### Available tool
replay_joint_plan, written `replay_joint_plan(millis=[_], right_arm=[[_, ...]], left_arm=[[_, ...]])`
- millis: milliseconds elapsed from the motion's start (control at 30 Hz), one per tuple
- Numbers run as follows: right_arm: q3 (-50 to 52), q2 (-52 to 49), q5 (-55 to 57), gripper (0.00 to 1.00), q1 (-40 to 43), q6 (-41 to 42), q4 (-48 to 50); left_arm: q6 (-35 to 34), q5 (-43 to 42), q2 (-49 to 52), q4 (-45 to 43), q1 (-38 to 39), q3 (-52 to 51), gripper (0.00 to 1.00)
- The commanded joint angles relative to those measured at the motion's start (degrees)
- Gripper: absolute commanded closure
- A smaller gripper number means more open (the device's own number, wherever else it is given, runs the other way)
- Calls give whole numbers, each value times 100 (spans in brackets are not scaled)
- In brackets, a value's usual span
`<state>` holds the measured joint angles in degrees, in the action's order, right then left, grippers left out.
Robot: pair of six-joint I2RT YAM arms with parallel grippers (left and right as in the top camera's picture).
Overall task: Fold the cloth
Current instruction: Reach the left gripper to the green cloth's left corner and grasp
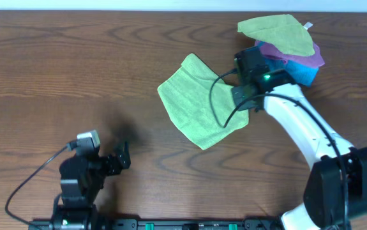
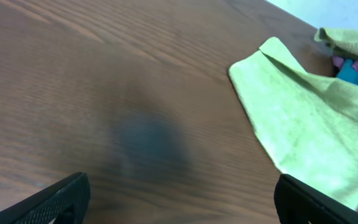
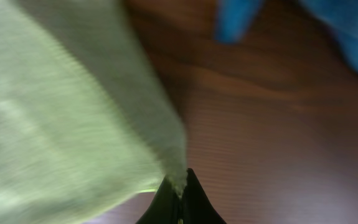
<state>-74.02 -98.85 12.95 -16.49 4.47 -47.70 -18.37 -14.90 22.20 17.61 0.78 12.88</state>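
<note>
The lime-green cloth (image 1: pixel 196 102) lies rumpled on the wooden table at centre right, with its right side lifted. It also shows in the left wrist view (image 2: pixel 303 118) and fills the left of the right wrist view (image 3: pixel 60 106). My right gripper (image 3: pixel 180 186) is shut on a corner of the cloth and sits over its right edge in the overhead view (image 1: pixel 250 86). My left gripper (image 1: pixel 120 156) is open and empty at the front left, well apart from the cloth; both its fingers show in the left wrist view (image 2: pixel 179 199).
A pile of other cloths sits at the back right: a look-alike green one (image 1: pixel 279 33) on top, a purple one (image 1: pixel 298 56) and a bright blue one (image 1: pixel 301 73) beneath. The blue cloth shows in the right wrist view (image 3: pixel 347 31).
</note>
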Motion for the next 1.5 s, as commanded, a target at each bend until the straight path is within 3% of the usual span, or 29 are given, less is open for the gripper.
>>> replay_joint_plan(millis=[0,267,433,667,833,1167,1467], right_arm=[[129,-55,728,98,387,509,-4],[374,-57,713,98,1054,730,-101],[417,-57,603,99,1121,741,-179],[417,-57,308,99,1117,887,-103],[417,-57,308,99,1117,883,-92],[417,-57,-28,99,1117,883,-48],[417,-57,-37,99,1117,881,-48]], left_arm=[[-118,-380,723,-33,7,544,4],[-190,-1784,2553,-625,22,1021,4],[-1530,-2096,3228,-1381,22,1021,5],[-2041,-3412,4054,-2107,365,1021,5],[-2437,-3377,4325,-2441,1047,1012,5],[-3526,-2402,4911,-3224,2157,1010,5],[-4522,-2358,6210,-5001,2756,1010,5]])
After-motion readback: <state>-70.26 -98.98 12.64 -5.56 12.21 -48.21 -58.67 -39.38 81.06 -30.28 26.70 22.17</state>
